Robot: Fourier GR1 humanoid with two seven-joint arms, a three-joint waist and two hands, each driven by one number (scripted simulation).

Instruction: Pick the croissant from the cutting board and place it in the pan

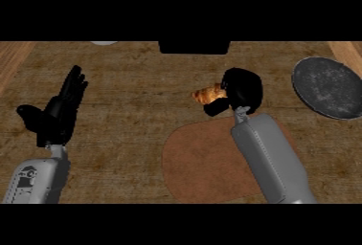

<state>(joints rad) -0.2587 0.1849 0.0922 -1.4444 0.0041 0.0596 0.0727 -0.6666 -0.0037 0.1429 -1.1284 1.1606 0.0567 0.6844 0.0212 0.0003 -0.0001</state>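
Croissant (207, 94) is in the right hand (240, 91), fingers curled round it, only its left end poking out past the black palm. It sits beyond the far edge of the cutting board (205, 162), over bare counter (134, 124), so it looks lifted off the board, though height can't be read from straight above. Right forearm runs diagonally across the board, which puts the hand beyond the board's far edge, left of the pan (329, 87). Pan is well apart to the right, near the counter's edge, nothing in it. Judgement: pick is done, carry is underway, placing not yet done. Next move needs a sweep right, then release over the pan's middle.

Left hand (60, 112) is at the left, fingers straight and pointing up, holding nothing; resting, out of the way.
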